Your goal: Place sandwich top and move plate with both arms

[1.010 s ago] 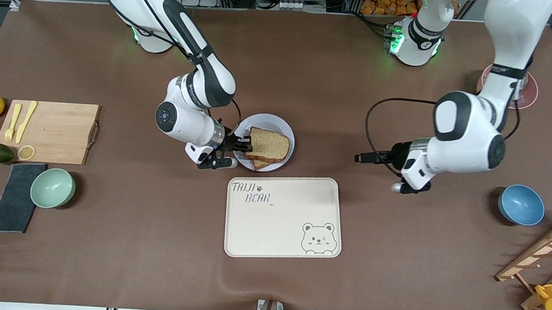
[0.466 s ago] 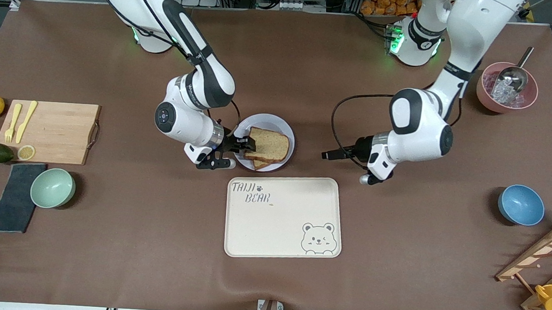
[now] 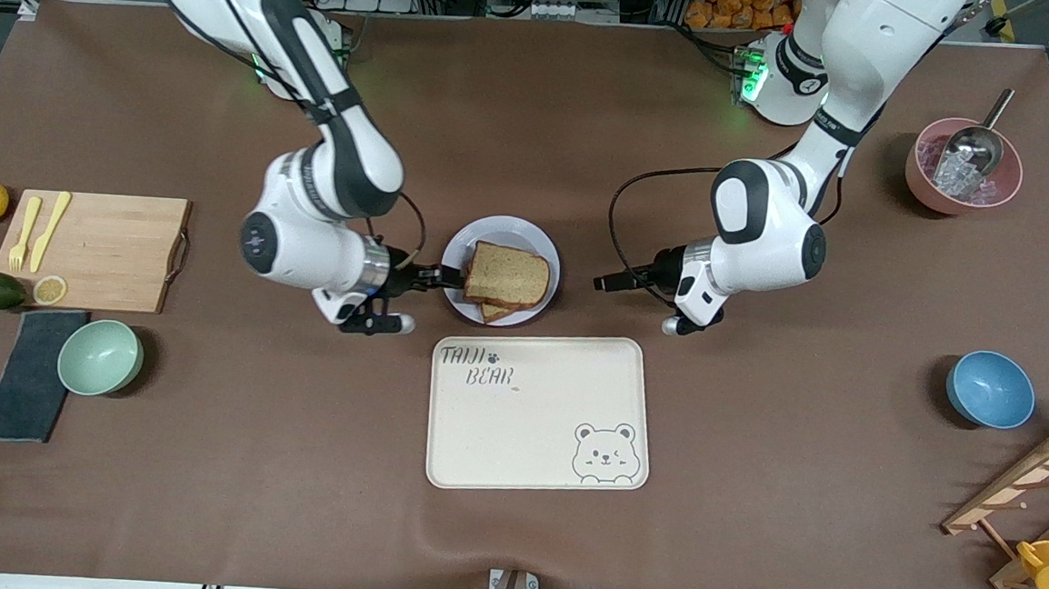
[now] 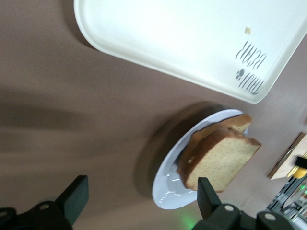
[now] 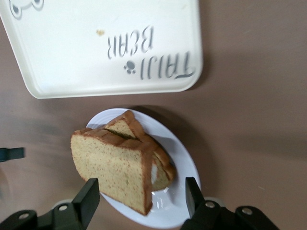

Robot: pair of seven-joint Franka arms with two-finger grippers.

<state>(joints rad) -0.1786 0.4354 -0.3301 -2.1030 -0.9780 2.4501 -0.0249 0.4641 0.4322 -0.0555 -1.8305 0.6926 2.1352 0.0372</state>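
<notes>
The sandwich top (image 3: pixel 509 275), a brown bread slice, lies on a lower slice on the white plate (image 3: pixel 503 229) near the table's middle. My right gripper (image 3: pixel 446 277) is open at the plate's rim toward the right arm's end. Its fingers (image 5: pixel 88 197) stand wide on either side of the sandwich top's (image 5: pixel 112 165) near corner without touching it. My left gripper (image 3: pixel 604 283) is open and holds nothing, a short way off the plate toward the left arm's end. The left wrist view shows the plate (image 4: pixel 168 191) and the sandwich top (image 4: pixel 220 160) ahead of its fingers (image 4: pixel 76 196).
The cream bear-print tray (image 3: pixel 535 423) lies just nearer the front camera than the plate. A cutting board (image 3: pixel 99 250), mint bowl (image 3: pixel 100 357) and grey cloth (image 3: pixel 28 373) are at the right arm's end. A blue bowl (image 3: pixel 990 388), pink ice bowl (image 3: pixel 962 171) and wooden rack (image 3: pixel 1023 489) are at the left arm's end.
The right gripper has opened off the bread and drawn back toward the right arm's end. The left arm has swung in from its end toward the plate.
</notes>
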